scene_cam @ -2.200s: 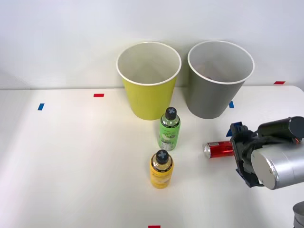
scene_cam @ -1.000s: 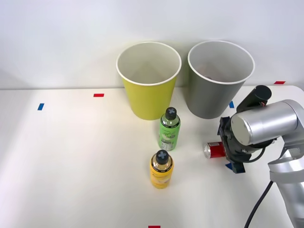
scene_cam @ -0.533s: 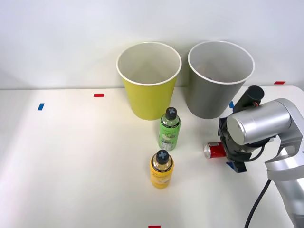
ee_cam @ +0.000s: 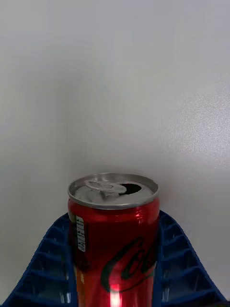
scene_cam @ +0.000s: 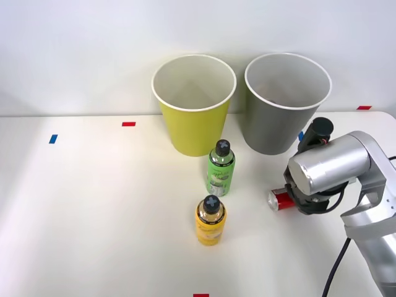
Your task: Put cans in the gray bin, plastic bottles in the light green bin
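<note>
The red can [scene_cam: 278, 201] lies on its side on the white table, right of the bottles, and the silver wrist covers most of it. My right gripper [scene_cam: 292, 202] comes down over it. In the right wrist view the blue ribbed fingers [ee_cam: 52, 259] press against both sides of the can [ee_cam: 115, 240], whose opened silver top faces away; the gripper [ee_cam: 114, 219] is shut on it. The green bottle [scene_cam: 220, 170] and the yellow bottle [scene_cam: 211, 221] stand upright at mid-table. Behind them stand the light green bin [scene_cam: 192, 133] and the gray bin [scene_cam: 271, 133].
Small tape marks dot the table: red [scene_cam: 128, 124] and blue [scene_cam: 52, 138] at the left, red [scene_cam: 200, 295] at the front edge, red [scene_cam: 364, 107] at the far right. A plain wall rises behind the bins.
My right arm has swung over the can and settled lower on it, covering more of it. The can has shifted slightly toward the front. Bottles and bins have not moved.
</note>
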Robot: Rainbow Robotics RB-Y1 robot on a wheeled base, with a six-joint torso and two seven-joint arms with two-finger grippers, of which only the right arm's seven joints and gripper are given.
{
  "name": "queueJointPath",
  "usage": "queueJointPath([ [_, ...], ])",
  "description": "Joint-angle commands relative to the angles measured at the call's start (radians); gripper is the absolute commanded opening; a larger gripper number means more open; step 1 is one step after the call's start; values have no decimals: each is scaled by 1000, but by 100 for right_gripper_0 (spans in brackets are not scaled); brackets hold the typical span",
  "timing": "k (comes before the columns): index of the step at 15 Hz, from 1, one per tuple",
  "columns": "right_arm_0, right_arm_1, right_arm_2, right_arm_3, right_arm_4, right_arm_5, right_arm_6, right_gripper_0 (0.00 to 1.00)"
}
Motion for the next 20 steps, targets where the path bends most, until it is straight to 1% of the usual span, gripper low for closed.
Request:
queueJointPath([
  [1,0,-1,3,0,8,-1,17,0],
  [2,-1,1,8,0,24,-1,39,0],
  [4,5,2,11,-6,65,-3,146,0],
  [5,15,2,11,-29,85,-7,206,0],
  [6,31,2,11,-65,102,-13,247,0],
  [10,132,-12,12,-284,163,-53,465,0],
  [12,200,-33,20,-370,203,-133,589,0],
  [15,302,-47,40,-451,309,-299,780,0],
  [18,413,-58,41,-540,360,-431,905,0],
  [20,503,-78,47,-611,400,-524,965,0],
])
